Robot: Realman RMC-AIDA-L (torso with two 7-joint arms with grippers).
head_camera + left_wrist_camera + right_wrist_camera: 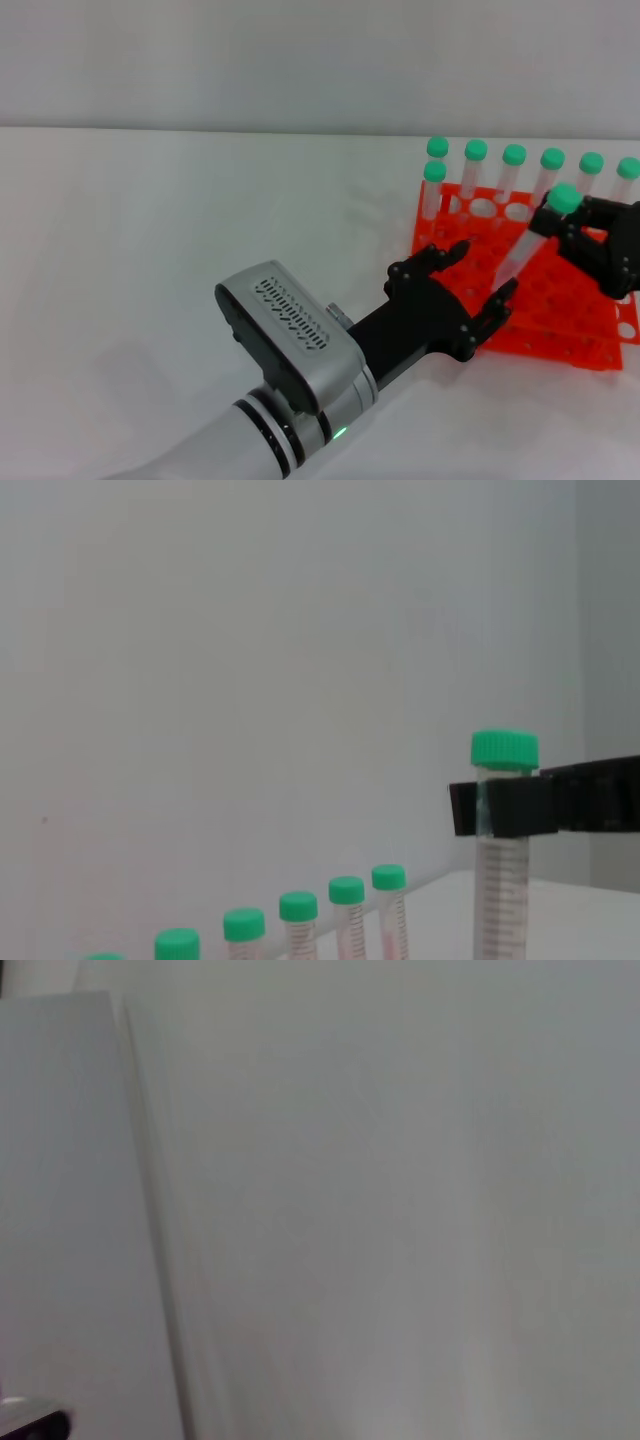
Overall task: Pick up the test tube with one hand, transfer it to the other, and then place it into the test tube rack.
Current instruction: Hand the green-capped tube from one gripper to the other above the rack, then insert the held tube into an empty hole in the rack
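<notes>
Near the table's far right corner, the right tool [575, 235] clamps the test tube [527, 245] over the test tube rack [560, 320], while the left tool [478, 280] gapes empty beside it.

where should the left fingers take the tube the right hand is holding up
On the bare clear shaft of the tube, below the right gripper, which clamps it just under the green cap. The tube hangs tilted over the orange rack, lower end toward the open left gripper, so closing from the left, across the shaft, probably suits best.
</notes>
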